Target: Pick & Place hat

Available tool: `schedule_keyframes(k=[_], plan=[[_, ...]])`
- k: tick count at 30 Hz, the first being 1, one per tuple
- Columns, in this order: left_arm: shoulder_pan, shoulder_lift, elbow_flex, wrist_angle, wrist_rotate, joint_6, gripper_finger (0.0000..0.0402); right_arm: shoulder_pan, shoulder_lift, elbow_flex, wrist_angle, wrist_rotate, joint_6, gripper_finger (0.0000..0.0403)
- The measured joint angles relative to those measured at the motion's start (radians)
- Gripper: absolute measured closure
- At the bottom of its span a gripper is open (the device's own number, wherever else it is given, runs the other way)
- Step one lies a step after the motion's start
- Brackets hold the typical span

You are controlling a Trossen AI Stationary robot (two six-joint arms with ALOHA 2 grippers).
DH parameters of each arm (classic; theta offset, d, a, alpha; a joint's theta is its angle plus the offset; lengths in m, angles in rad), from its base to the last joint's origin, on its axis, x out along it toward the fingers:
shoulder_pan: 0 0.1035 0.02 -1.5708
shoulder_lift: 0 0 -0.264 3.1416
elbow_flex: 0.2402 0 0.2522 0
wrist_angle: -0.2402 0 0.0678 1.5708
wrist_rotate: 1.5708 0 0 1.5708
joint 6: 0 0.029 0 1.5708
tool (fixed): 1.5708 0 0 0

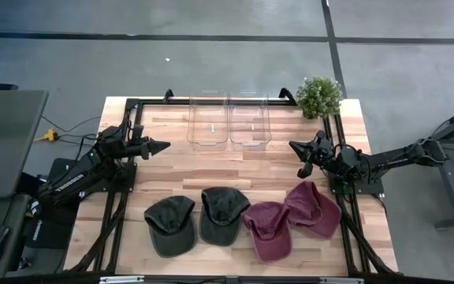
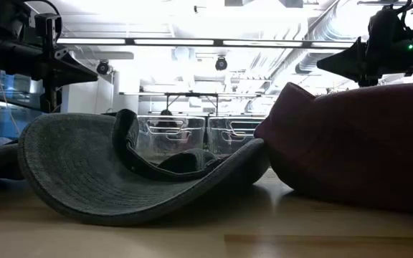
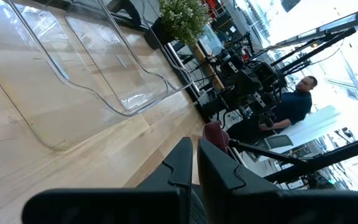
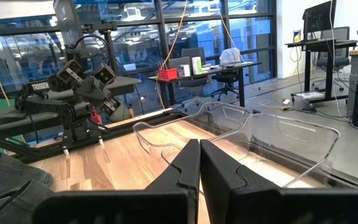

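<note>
My left gripper (image 1: pixel 164 146) hovers at table's 9 o'clock, fingers together, empty. My right gripper (image 1: pixel 294 145) at 3 o'clock, fingers also together, empty. Four hats at 6 o'clock edge: dark cap (image 1: pixel 169 224), second dark cap (image 1: pixel 224 213), maroon cap (image 1: pixel 268 229), second maroon cap (image 1: pixel 314 207). Judgement: soft, light, floppy cloth; pinch stiffer brim. Clear bins (image 1: pixel 228 122) at 12 o'clock.

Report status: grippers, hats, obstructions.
Left gripper, right gripper shut, empty, raised. Four hats: gray; maroon. Clear bins empty. Nothing blocking.
</note>
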Motion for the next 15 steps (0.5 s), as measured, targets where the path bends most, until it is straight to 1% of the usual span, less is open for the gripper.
schedule_keyframes(k=[15], plan=[[0.0,0.0,0.0,0.0,0.0,0.0,0.0383,0.0,0.0,0.0,0.0,0.0,0.0,0.0398]])
